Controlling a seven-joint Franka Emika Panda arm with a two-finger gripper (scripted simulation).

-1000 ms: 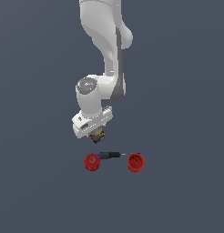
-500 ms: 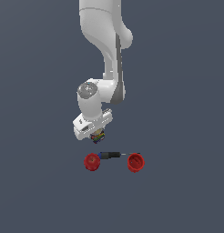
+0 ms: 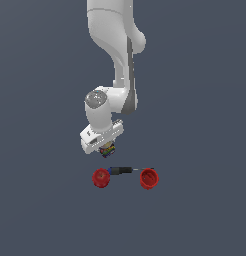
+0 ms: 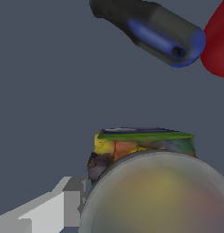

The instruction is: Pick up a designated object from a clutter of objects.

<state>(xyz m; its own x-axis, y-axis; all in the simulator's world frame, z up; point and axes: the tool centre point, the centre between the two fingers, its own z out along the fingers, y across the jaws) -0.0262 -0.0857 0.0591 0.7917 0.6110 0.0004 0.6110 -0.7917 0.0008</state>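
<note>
The multicoloured can [image 3: 108, 149] sits between the fingers of my gripper [image 3: 107, 148], just under the white hand. In the wrist view the can's grey metallic top [image 4: 161, 191] fills the near field, with its yellow, red and green label [image 4: 132, 148] behind it. One white finger [image 4: 63, 200] lies against the can's side; the other finger is hidden. The gripper is shut on the can. The rest of the clutter lies a little past the can, apart from it. I cannot tell whether the can touches the floor.
A black-handled screwdriver with a blue end [image 3: 120, 170] [image 4: 155, 32] lies between two red round objects [image 3: 100, 177] [image 3: 149, 178]; one of them shows in the wrist view [image 4: 218, 41]. I cannot make out the clamp. The floor is plain grey.
Almost nothing has moved. The wrist joint has sunk very slightly, and the can stays between the fingers in the same place.
</note>
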